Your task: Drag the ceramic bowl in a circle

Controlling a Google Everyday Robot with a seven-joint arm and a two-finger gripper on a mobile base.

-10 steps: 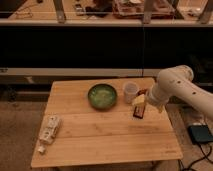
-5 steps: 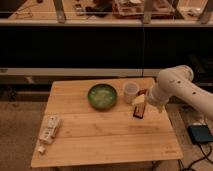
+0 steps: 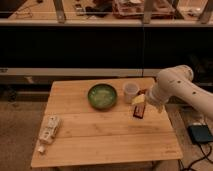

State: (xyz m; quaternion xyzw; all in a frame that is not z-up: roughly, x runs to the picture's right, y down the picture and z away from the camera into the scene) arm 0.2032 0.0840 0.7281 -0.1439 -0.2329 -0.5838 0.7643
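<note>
The ceramic bowl [image 3: 102, 96] is round, shallow and glossy green with a paler inside. It sits on the wooden table [image 3: 100, 135] a little behind its middle. A small translucent white cup [image 3: 130, 91] stands just right of the bowl. My gripper [image 3: 139, 107] hangs from the white arm [image 3: 175, 87] at the right side of the table, right of the bowl and just in front of the cup. It is apart from the bowl.
A crumpled white packet [image 3: 49, 129] lies near the table's left front edge. A dark shelf unit [image 3: 100, 45] runs behind the table. A dark box with a cable [image 3: 200, 134] lies on the floor at the right.
</note>
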